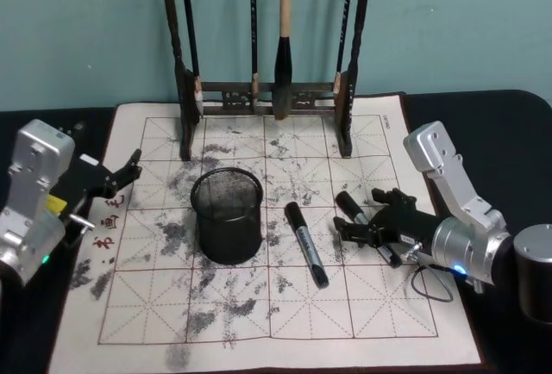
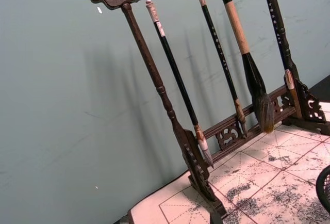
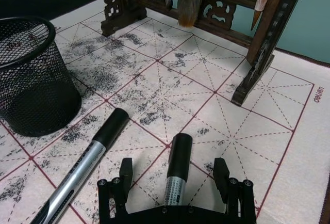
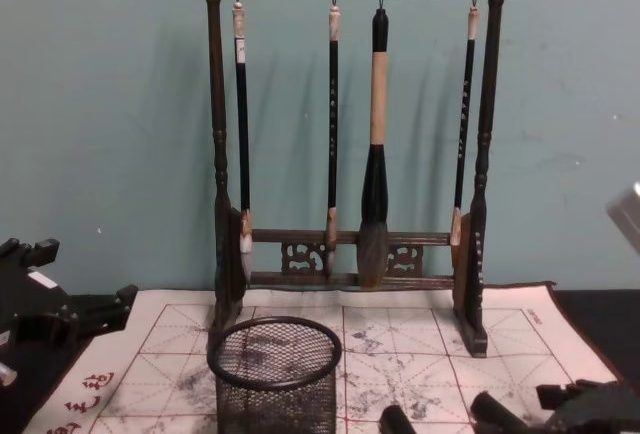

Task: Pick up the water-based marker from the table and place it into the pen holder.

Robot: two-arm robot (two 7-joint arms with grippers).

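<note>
Two black-capped, grey-barrelled water-based markers lie on the table's white grid mat (image 1: 285, 322), right of the black mesh pen holder (image 1: 227, 215). One marker (image 1: 307, 245) lies free beside the holder. The other marker (image 3: 176, 175) lies between the spread fingers of my right gripper (image 3: 172, 168), and the pads do not touch it. In the head view this right gripper (image 1: 360, 212) sits low over the mat, open. My left gripper (image 1: 123, 176) rests open at the mat's left edge, apart from everything. The chest view shows the pen holder (image 4: 275, 374) upright.
A tall brown wooden brush rack (image 1: 269, 96) with several hanging brushes stands across the back of the mat, behind the holder. The left wrist view looks at this rack (image 2: 180, 131). Bare mat lies in front of the holder and markers.
</note>
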